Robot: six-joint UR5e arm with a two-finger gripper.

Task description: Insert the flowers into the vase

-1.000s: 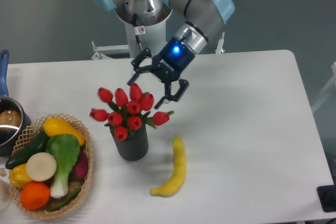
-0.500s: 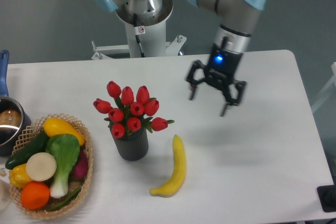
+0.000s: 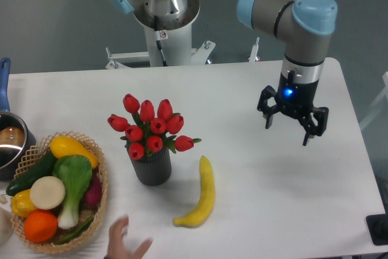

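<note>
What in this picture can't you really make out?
- Stems of the flowers: hidden inside the vase.
- Pot: cut off by the left edge.
- Hand: blurred and cut off by the bottom edge; its owner is unseen.
- Basket: items underneath are covered by the produce on top.

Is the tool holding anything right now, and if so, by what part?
Nothing is held. The tool hangs open and empty over bare table on the right, well apart from the flowers, which stand in the vase.
</note>
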